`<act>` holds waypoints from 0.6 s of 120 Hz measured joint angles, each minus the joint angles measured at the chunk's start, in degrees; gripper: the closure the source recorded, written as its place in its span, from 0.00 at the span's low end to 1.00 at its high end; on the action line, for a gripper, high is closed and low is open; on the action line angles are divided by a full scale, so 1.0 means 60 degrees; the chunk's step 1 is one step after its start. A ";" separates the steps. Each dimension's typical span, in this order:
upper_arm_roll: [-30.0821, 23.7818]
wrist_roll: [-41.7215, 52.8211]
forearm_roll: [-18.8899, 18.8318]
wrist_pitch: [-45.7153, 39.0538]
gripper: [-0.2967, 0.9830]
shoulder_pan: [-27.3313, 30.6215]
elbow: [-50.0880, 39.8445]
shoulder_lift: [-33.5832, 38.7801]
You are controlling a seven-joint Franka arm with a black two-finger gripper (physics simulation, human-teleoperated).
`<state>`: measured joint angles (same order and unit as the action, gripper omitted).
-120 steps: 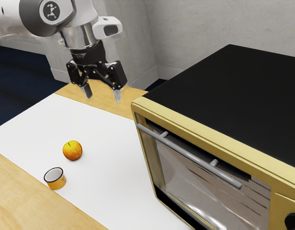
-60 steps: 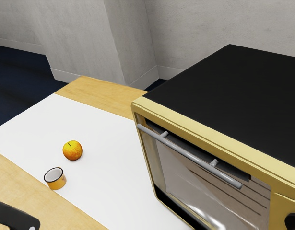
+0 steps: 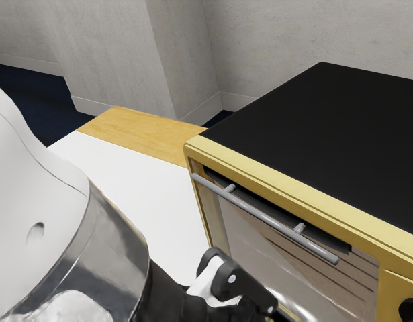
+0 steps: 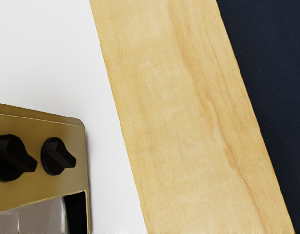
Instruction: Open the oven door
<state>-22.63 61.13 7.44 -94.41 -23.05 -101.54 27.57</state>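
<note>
Looking over the setup, the tabletop (image 3: 142,133) has a white sheet (image 3: 142,194) laid over much of it, with a bare wood strip running along its far edge in the exterior view. The oven (image 3: 320,127) takes up the exterior view's right, and the arm (image 3: 31,201) comes in low from the left. The oven door (image 3: 250,245) looks shut to me, so I'd call this the approach step: nothing's being pulled yet. Next move, I reckon, is lining the gripper (image 3: 240,288) up with the handle, getting a hold on it or hooking behind it, then swinging the door out gently. Rushing that could mean bumping the glass or shoving the whole oven.

As for the jaws, can't tell if they're wide or narrow, sorry. The handle (image 3: 266,218) is the bar across the door's upper edge, up and over to the exterior view's right from the visible part of the gripper, with no contact showing there. Depth is hard to judge though. Smallest stuff: two black knobs (image 4: 58,156) by the oven front's corner in the wrist view, worth not snagging.
</note>
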 joint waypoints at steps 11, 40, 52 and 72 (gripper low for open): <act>0.0634 0.0640 -0.0159 -0.0345 0.23 0.0010 -0.0261 -0.0034; 0.1368 0.2025 -0.0353 -0.0773 0.23 0.0011 -0.0733 0.0033; 0.1459 0.2480 -0.0402 -0.0868 0.23 0.0017 -0.0597 -0.0105; 0.1476 0.3087 -0.0527 -0.0990 0.23 0.0018 0.0501 -0.1453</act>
<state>-13.78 79.65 4.28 -100.35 -22.94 -98.53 18.85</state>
